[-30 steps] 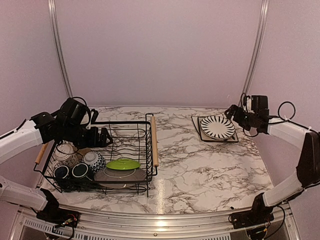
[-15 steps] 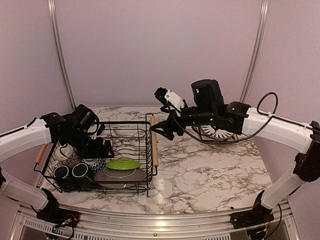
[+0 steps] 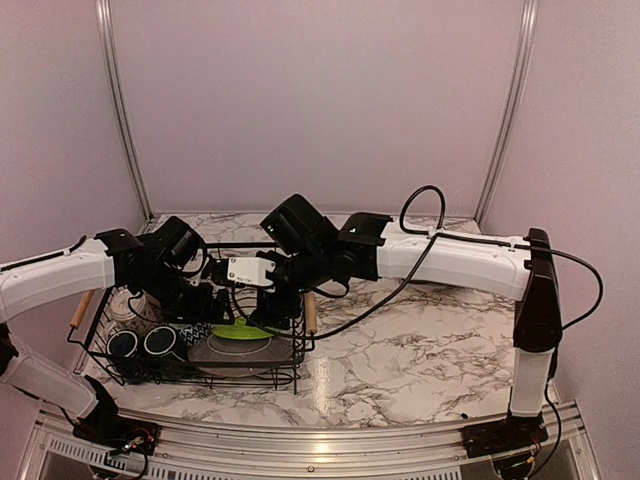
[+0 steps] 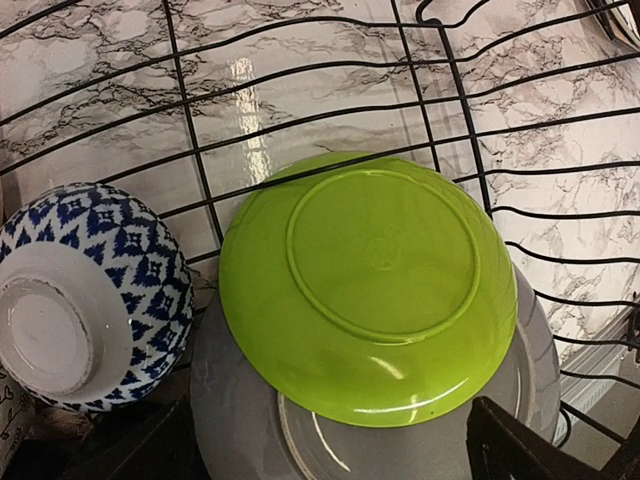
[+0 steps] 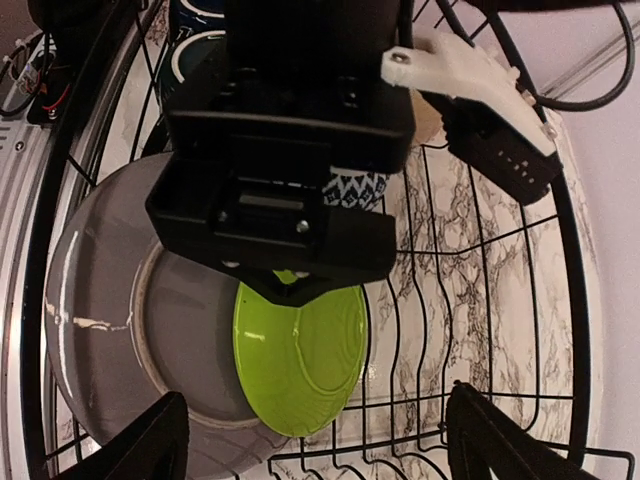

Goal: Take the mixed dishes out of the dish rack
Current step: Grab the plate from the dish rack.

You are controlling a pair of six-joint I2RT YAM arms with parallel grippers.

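Plain lilac walls [image 3: 320, 100] close in around your white, grey-veined marble table [image 3: 420, 350]. The black wire dish rack [image 3: 298, 355] lies under both hands. Your left hand [image 4: 330, 450] and right hand [image 5: 320, 435] hover with fingers spread wide, gripping nothing. Directly below them a grey plate [image 5: 110, 300] carries the upturned lime-green plate [image 4: 370, 290]. A blue-patterned bowl [image 4: 100, 290] sits bottom-up just beside your left hand.

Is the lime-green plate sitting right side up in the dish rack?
No, the lime-green plate lies upside down with its ringed underside facing up in the left wrist view, resting on the grey plate.
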